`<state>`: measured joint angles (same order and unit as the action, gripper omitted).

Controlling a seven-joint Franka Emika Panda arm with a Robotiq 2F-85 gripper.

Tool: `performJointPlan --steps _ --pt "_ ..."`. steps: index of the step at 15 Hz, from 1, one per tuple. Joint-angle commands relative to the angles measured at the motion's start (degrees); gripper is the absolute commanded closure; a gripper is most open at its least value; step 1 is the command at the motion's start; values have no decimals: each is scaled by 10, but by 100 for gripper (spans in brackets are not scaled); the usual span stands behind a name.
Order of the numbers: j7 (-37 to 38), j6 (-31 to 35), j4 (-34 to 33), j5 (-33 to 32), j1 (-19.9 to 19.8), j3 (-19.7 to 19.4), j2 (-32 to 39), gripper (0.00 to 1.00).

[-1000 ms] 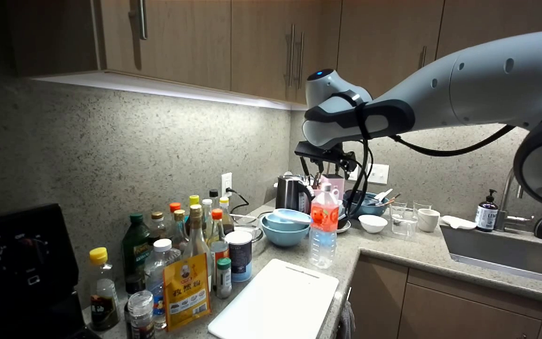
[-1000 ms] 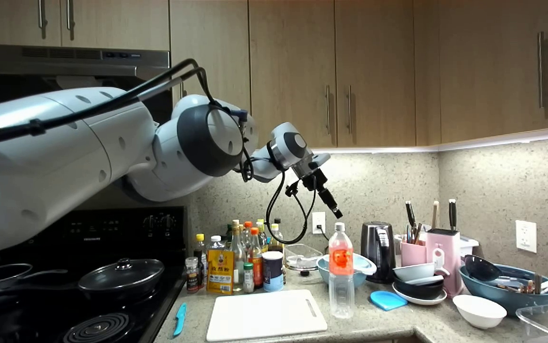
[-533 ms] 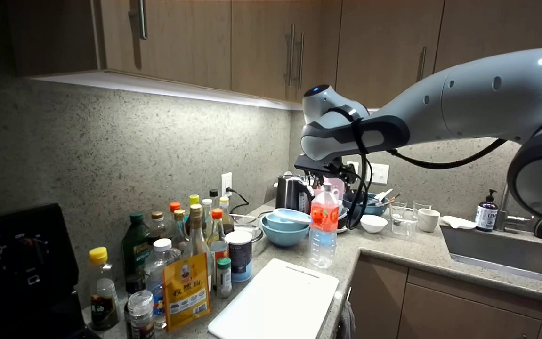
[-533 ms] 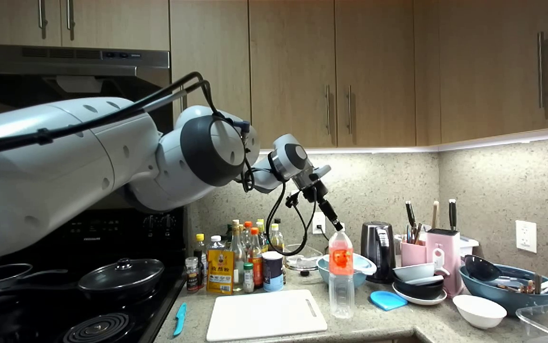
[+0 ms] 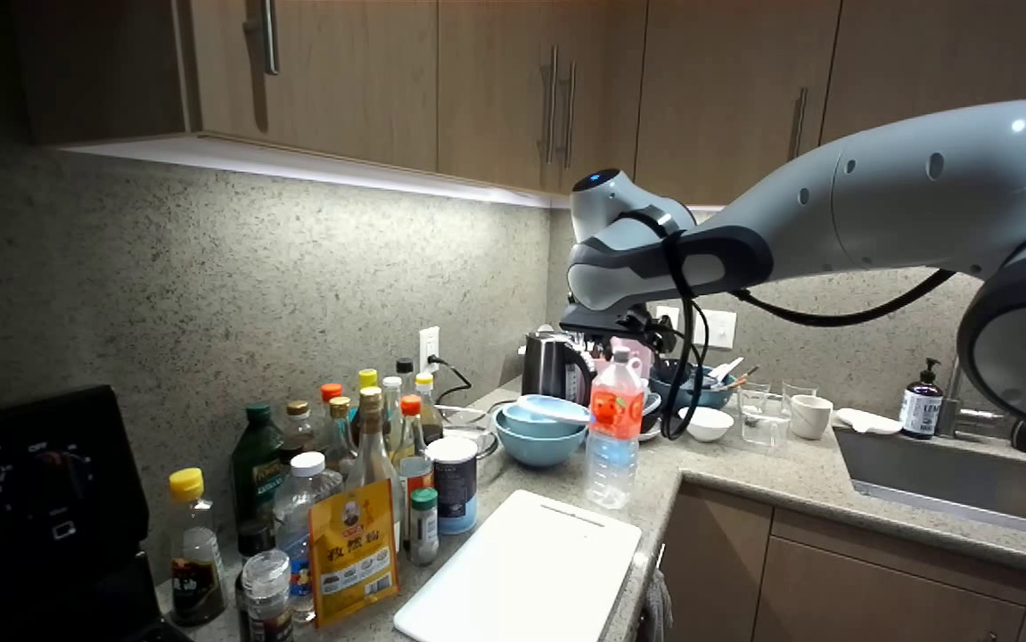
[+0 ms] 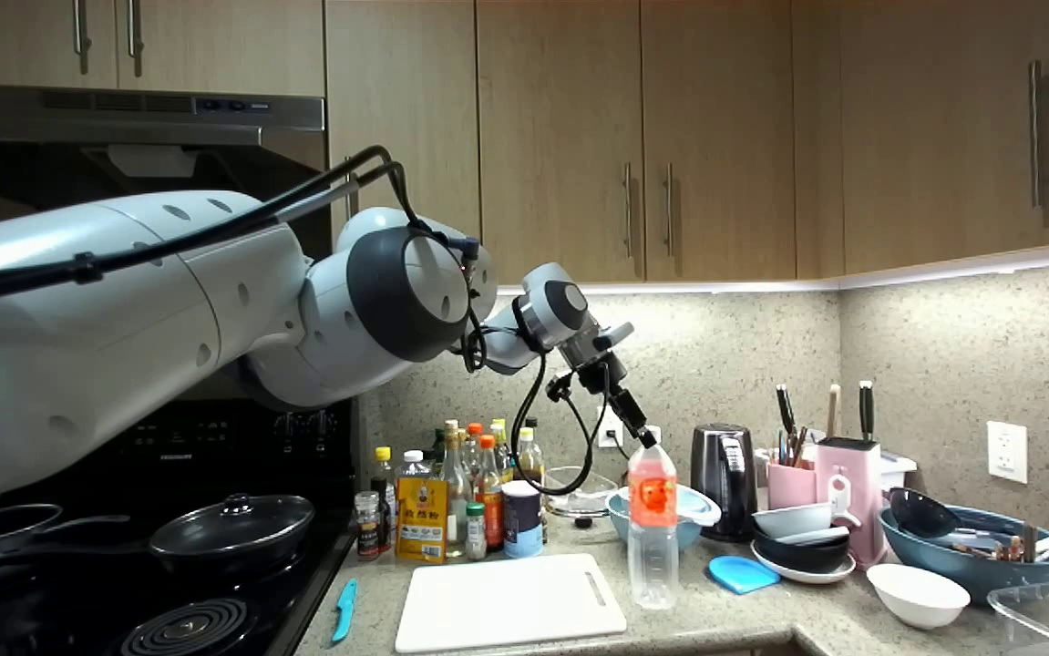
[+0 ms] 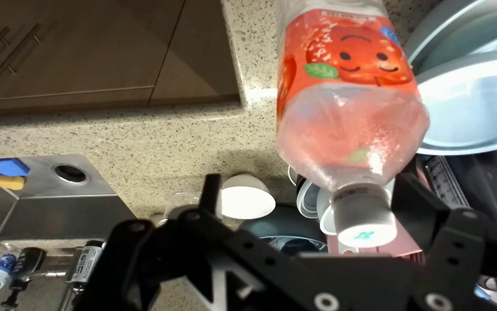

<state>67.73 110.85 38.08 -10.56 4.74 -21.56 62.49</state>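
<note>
A tall clear plastic bottle (image 7: 347, 125) with a red tomato-face label and a white cap stands on the counter. It shows in both exterior views (image 5: 615, 415) (image 6: 653, 510). My gripper (image 7: 309, 192) is open around the bottle's cap and neck. The cap lies much nearer the finger on the right of the wrist view, with a wide gap to the finger on the left. Whether that nearer finger touches the cap I cannot tell. In an exterior view the gripper (image 6: 642, 435) slants down onto the bottle top, and the cap is partly hidden behind the fingertips.
A white cutting board (image 6: 510, 601) lies beside the bottle. Blue bowls (image 5: 539, 437), a black kettle (image 6: 725, 483) and a pink knife block (image 6: 849, 492) stand behind. Several seasoning bottles (image 5: 370, 437) line the wall. A white bowl (image 6: 918, 594) and a sink (image 5: 967, 481) are further along.
My arm has come down, and the open gripper has gone from above the bottle to around its cap. The bottle's upper part has shifted very slightly in the last half second.
</note>
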Motion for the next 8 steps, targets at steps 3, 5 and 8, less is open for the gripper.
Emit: performJointPlan --steps 3,5,8 --pt "-74 -31 -8 -1 -4 8 0 0" --pt "-99 -33 -7 -1 -4 8 -2 0" --pt "-126 -37 -6 0 -5 7 -4 0"
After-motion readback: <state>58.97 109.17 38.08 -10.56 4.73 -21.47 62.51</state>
